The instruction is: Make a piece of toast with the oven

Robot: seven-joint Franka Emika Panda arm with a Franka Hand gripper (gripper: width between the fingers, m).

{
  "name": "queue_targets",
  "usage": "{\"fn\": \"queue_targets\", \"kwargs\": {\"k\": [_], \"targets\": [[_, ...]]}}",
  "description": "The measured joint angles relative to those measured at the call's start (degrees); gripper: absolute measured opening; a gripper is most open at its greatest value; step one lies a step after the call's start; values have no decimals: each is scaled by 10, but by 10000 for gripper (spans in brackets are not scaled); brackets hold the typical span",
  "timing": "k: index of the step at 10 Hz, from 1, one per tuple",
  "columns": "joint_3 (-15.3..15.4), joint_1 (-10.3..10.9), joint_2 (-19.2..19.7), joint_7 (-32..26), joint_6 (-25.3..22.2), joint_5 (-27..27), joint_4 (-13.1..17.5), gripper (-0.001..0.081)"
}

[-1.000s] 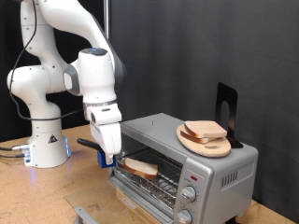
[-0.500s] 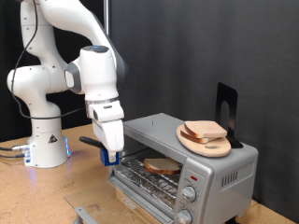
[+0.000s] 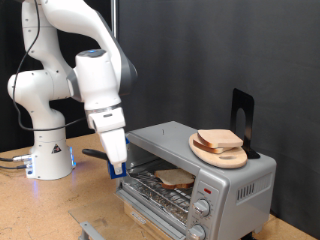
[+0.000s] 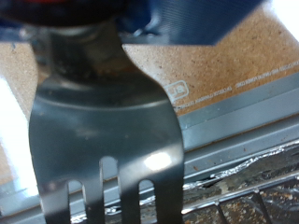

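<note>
From the side, the gripper (image 3: pixel 116 166) hangs just left of the oven (image 3: pixel 200 170), by its open front. The toast (image 3: pixel 176 178) lies on the rack inside the oven. A round plate (image 3: pixel 215 153) with more bread (image 3: pixel 219 139) sits on top of the oven, near a black stand (image 3: pixel 241 112). The white arm (image 3: pixel 85 70) rises from a base on the wooden table (image 3: pixel 35 205).

From the hand camera, a dark slotted spatula fills the picture, held at its handle in the blue fingers (image 4: pixel 187 19). The fingers are closed on it. Below its slots are the table and the oven's open door (image 4: pixel 238 140).
</note>
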Motion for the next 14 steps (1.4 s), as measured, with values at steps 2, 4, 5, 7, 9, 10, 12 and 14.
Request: {"fn": "queue_targets", "kwargs": {"k": [2, 4, 5, 7, 9, 10, 12, 14], "targets": [[-26, -3, -16, -47, -7, 42, -18, 425], [-50, -17, -36, -62, -20, 46, -39, 425], [-57, -20, -49, -67, -26, 49, -47, 425], [-57, -19, -48, -74, -31, 58, -47, 425], [-71, -16, -62, -122, -56, 106, -41, 425], [-81, -16, -78, -140, -75, 121, -38, 425], [-93, -18, -117, -149, -108, 127, -33, 425], [-92, -18, -154, -141, -122, 127, -33, 425]]}}
